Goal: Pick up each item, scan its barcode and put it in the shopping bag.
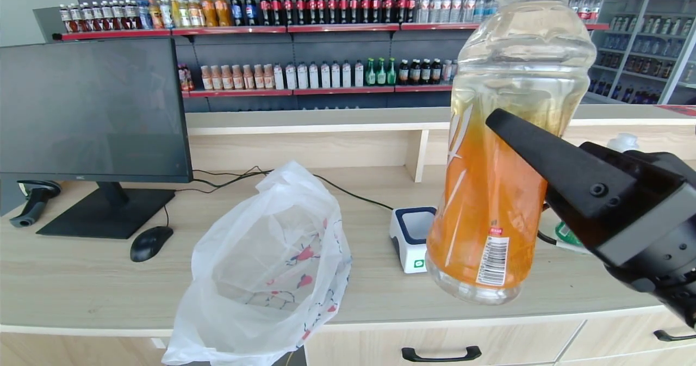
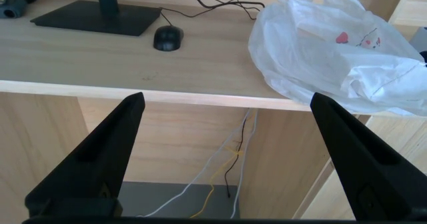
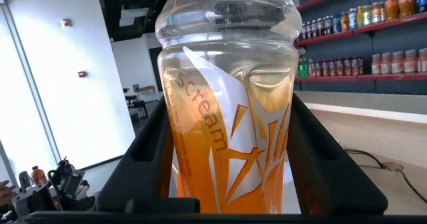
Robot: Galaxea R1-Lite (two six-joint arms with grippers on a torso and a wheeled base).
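My right gripper point(image 1: 535, 154) is shut on a clear bottle of orange drink point(image 1: 500, 154), held upright high above the counter, close to the head camera. A barcode label point(image 1: 493, 261) shows low on the bottle's front. In the right wrist view the bottle point(image 3: 227, 117) sits between both fingers point(image 3: 150, 151). Below and behind the bottle stands the small white barcode scanner point(image 1: 411, 236). The white plastic shopping bag point(image 1: 272, 271) stands open at the counter's front edge, left of the scanner. My left gripper point(image 2: 227, 151) hangs open and empty at about the height of the counter's edge, in front of the bag point(image 2: 333, 44).
A dark monitor point(image 1: 92, 110) on its stand, a black mouse point(image 1: 150, 242) and a handheld scanner point(image 1: 33, 200) occupy the counter's left side. Cables run behind the bag. A green-and-white item point(image 1: 565, 235) lies behind my right gripper. Drawers with black handles point(image 1: 440, 353) sit below the counter.
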